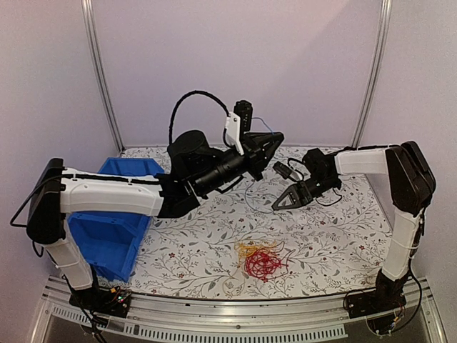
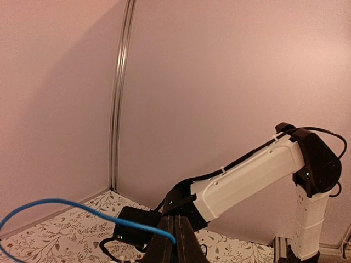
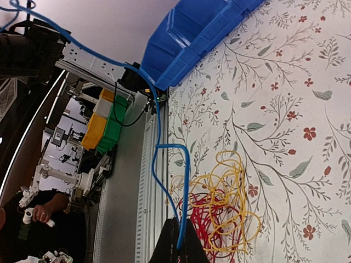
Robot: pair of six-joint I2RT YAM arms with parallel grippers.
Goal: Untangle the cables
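Looks like the left claw (image 2: 175, 220) and right claw (image 3: 178, 242) both pinch the blue cable (image 3: 186, 181), clear of the red-yellow clump (image 1: 263, 261). Next, probably lay it aside.

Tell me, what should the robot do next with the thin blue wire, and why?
Probably swing the thin blue wire away from the red and yellow wire clump and set it down apart. The left gripper and right gripper are both shut on it, and it seems lifted clear of the clump.
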